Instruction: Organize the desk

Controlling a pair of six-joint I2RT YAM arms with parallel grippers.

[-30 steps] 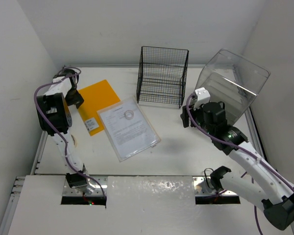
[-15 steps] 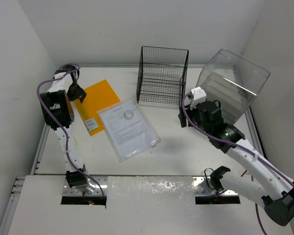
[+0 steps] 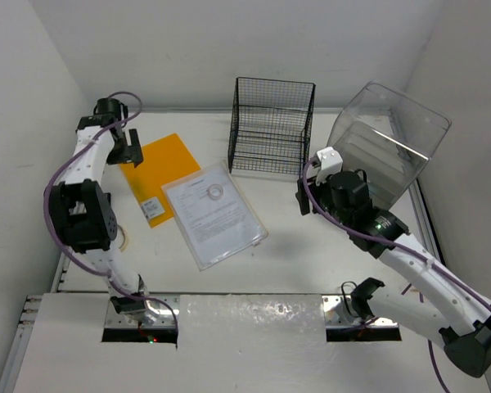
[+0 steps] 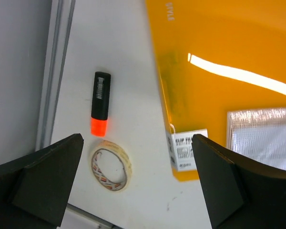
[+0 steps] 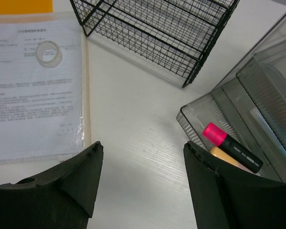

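Desk (image 3: 286, 246): the white top that the wire rack (image 3: 272, 127) stands on, spreading from the rack toward both arm bases.

Layout, all referred to the rack:
- Clear drawer box (image 3: 389, 143) just right of the rack, its drawer pulled toward the rack's front right corner. A pink highlighter (image 5: 231, 147) lies in the drawer with a yellow one touching it. I read this as the pen bin.
- Document sleeve (image 3: 217, 217) in front of the rack and a little left, small tape ring (image 5: 48, 52) on top of it.
- Orange folder (image 3: 159, 160) left of the rack, partly under the sleeve.
- Orange highlighter (image 4: 100, 102) and tape roll (image 4: 111, 164) far left of the rack, beyond the folder. Loose, so likely the next things to sort.

Left gripper (image 4: 137, 143): jaws spread fully, nothing between them, hanging above the folder's edge and those two items.
Right gripper (image 5: 143, 148): jaws parted, empty, over bare desk in front of the rack's right corner.
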